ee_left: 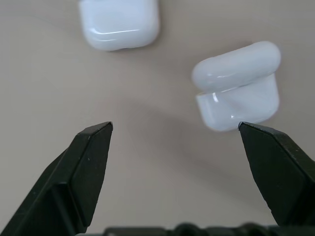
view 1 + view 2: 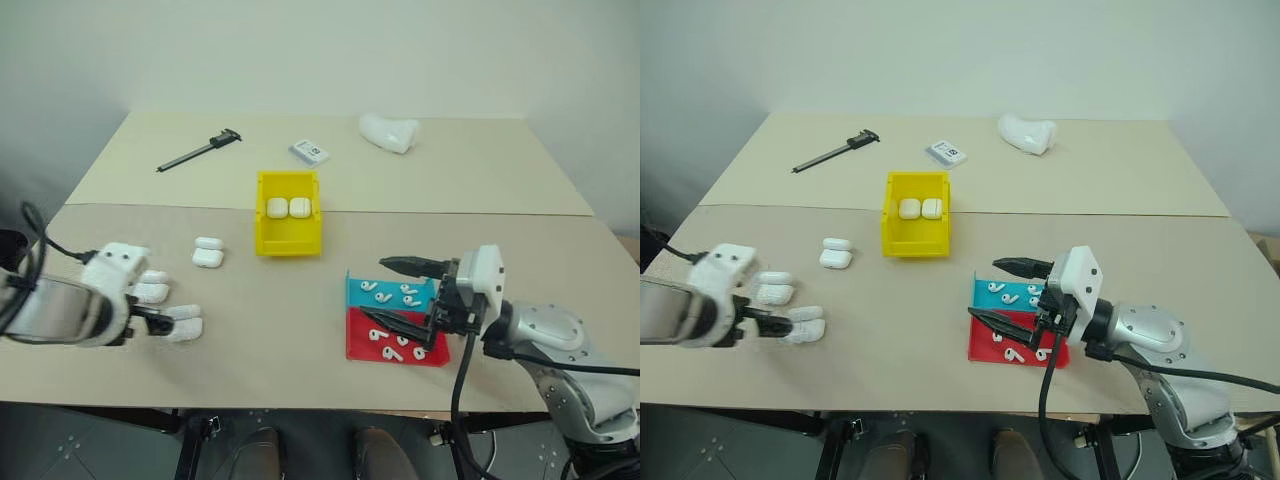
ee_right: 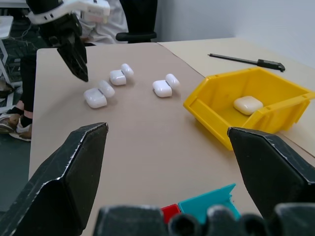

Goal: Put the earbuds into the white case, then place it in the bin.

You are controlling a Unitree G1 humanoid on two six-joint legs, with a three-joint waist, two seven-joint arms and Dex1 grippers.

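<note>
**Wrong case, or a nudge off target**

Both claws gape empty. The left gripper (image 2: 160,322) hovers over an open white case (image 2: 183,327), left of the yellow bin (image 2: 288,238); its neighbours crowd close, so one could get bumped. The right gripper (image 2: 392,292) hangs over the earbuds (image 2: 392,293), right of the bin.

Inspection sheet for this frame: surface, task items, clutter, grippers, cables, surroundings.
Surface: beige table.
Job's things: yellow bin holds two closed cases; three open white cases near the left gripper; earbuds on teal and red trays.
Clutter: caliper, labelled box, white curved lump.
Grippers: left open over the cases; right gripper open above the trays; both empty.
Cables: black cable at the right arm.
Surroundings: white wall.
</note>
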